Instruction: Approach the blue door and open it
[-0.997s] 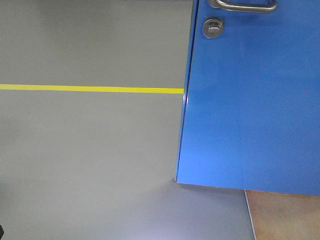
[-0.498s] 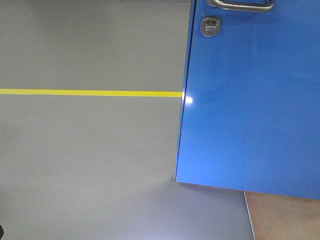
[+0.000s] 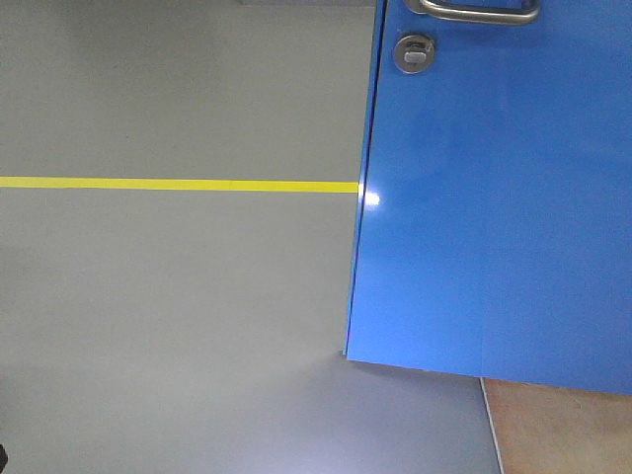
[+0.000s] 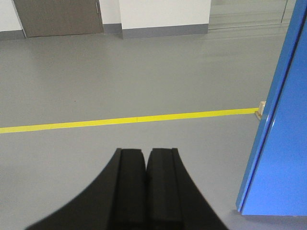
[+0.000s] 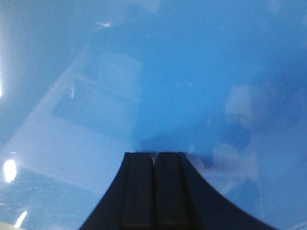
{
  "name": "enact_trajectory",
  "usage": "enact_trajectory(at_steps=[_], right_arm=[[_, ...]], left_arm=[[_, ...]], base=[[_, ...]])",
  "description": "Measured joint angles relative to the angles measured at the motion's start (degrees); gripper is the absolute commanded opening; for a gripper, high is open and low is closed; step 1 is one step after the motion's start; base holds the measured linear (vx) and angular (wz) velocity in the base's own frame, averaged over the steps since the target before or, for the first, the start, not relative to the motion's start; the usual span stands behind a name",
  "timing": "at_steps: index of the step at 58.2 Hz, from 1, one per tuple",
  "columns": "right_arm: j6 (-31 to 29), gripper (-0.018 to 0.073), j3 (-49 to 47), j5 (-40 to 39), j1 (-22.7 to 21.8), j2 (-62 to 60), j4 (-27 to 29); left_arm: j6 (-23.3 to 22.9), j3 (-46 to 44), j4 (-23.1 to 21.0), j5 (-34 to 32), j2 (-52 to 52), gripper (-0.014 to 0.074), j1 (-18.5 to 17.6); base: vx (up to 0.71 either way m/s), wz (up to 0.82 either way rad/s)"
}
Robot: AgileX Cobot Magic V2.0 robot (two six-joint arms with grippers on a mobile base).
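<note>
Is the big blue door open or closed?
Open. The blue door stands swung away, its free edge bare with grey floor and the yellow line showing past it.

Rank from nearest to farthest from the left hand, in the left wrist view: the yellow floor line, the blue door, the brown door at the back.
1. Glossy blue door, right of the left hand.
2. Yellow floor line, across the grey floor ahead.
3. Brown door, far back, upper left.

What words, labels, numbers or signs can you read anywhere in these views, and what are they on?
None: no readable text in any view.
The blue door, its lever handle and round lock carry no legible marking.
The yellow floor line is plain tape.
</note>
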Motion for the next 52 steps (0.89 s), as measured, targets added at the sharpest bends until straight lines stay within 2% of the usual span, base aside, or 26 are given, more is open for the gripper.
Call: enact_trajectory(at_steps=[3, 6, 12, 19, 23, 30, 34, 44, 52], right_arm=[[0.0, 0.0008, 0.0, -0.29, 0.24, -0.35, -3.98], [0.0, 0.0008, 0.19, -0.82, 0.59, -0.84, -10.46], [0.0, 0.0008, 3.13, -0.57, 1.66, -4.44, -27.51], [0.0, 0.0008, 12.62, 1.97, 3.69, -12.33, -46.08], [0.06, 0.0008, 20.38, 2.27, 4.45, -18.02, -51.62], [0.2, 0.0008, 38.37, -1.26, 4.14, -29.96, -55.35], [0.07, 0.0008, 48.17, -5.77, 3.1, -36.9, -56.69], [-0.06, 0.0008, 70.65, -16.82, -1.82, -57.93, -62.93], [-0.06, 0.0008, 85.7, -18.45, -4.88, -75.45, -66.2]], left_arm=[[0.0, 0.0, 0.0, 0.0, 0.0, 0.0073, 0.0], [0.0, 0.0, 0.0, 0.0, 0.0, 0.0073, 0.0], [0.0, 0.0, 0.0, 0.0, 0.0, 0.0073, 0.0], [0.0, 0.0, 0.0, 0.0, 0.0, 0.0073, 0.0], [0.0, 0.0, 0.0, 0.0, 0.0, 0.0073, 0.0], [0.0, 0.0, 0.0, 0.0, 0.0, 0.0073, 0.0], [0.0, 0.0, 0.0, 0.0, 0.0, 0.0073, 0.0], [0.0, 0.0, 0.0, 0.0, 0.0, 0.0073, 0.0], [0.0, 0.0, 0.0, 0.0, 0.0, 0.0073, 0.0]], base=[[0.0, 0.0], [0.0, 0.0], [0.0, 0.0], [0.0, 0.0], [0.0, 0.0], [0.0, 0.0], [0.0, 0.0], [0.0, 0.0], [0.0, 0.0]])
